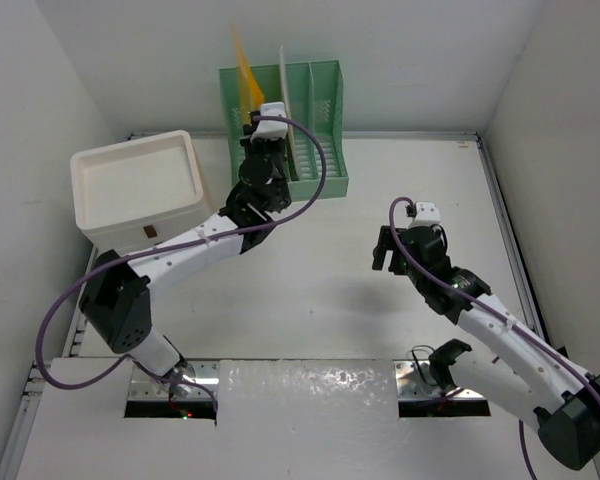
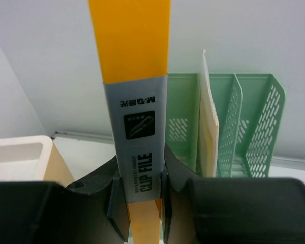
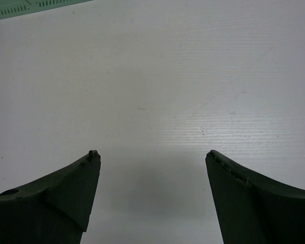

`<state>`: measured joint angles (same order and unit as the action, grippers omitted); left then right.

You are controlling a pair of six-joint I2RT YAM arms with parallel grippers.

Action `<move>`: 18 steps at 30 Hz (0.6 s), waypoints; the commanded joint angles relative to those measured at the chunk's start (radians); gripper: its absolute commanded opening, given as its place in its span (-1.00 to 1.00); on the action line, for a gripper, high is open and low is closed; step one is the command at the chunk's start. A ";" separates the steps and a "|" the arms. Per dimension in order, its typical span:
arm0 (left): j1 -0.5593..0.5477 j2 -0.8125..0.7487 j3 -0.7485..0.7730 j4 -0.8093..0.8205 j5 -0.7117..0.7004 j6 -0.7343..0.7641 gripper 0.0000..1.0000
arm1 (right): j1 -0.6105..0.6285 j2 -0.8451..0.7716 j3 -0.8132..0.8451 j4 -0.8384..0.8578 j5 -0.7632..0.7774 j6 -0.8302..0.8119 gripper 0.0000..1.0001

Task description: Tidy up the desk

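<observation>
My left gripper [image 1: 252,135] is shut on an orange clip file [image 2: 134,76] with a grey spine label, held upright. The clip file [image 1: 243,75] stands over the left part of the green file rack [image 1: 320,110] at the back of the white desk [image 1: 310,290]. In the left wrist view the left gripper [image 2: 140,203] pinches the file's lower spine, and the rack [image 2: 254,122] lies just right of it with a cream folder [image 2: 208,122] in one slot. My right gripper [image 3: 152,157] is open and empty above bare desk [image 3: 152,76]; in the top view the right gripper [image 1: 387,252] hovers right of centre.
A white drawer box [image 1: 135,185] stands at the back left, close to the left arm; it shows in the left wrist view [image 2: 20,157] too. White walls enclose the desk at the back and sides. A metal rail [image 1: 510,250] runs along the right edge.
</observation>
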<state>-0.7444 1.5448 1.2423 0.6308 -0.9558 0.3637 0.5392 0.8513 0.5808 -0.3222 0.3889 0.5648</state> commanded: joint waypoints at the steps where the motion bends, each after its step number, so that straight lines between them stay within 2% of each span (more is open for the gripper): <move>1: 0.020 -0.012 0.037 0.328 0.031 0.136 -1.00 | 0.005 0.021 0.002 0.037 0.025 -0.011 0.64; 4: 0.040 0.006 0.042 0.294 0.061 0.091 -1.00 | 0.005 0.034 0.011 0.035 0.019 -0.011 0.64; 8: 0.056 0.015 0.014 0.326 0.081 0.100 -1.00 | 0.005 0.031 0.001 0.040 0.030 -0.009 0.64; 11: 0.094 0.011 0.014 0.271 0.104 0.055 -1.00 | 0.005 0.025 -0.010 0.043 0.039 -0.009 0.64; 13: 0.138 0.006 0.009 0.224 0.162 0.020 -1.00 | 0.004 0.023 -0.010 0.043 0.039 -0.014 0.64; 15: 0.184 -0.008 0.005 0.154 0.282 -0.014 -1.00 | 0.004 0.023 -0.010 0.041 0.039 -0.019 0.64; 18: 0.221 -0.023 -0.049 0.164 0.408 -0.009 -1.00 | 0.004 0.022 -0.012 0.043 0.044 -0.026 0.64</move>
<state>-0.5560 1.5719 1.2236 0.7765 -0.7189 0.3851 0.5392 0.8867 0.5686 -0.3149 0.4110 0.5552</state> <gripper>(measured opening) 0.202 0.820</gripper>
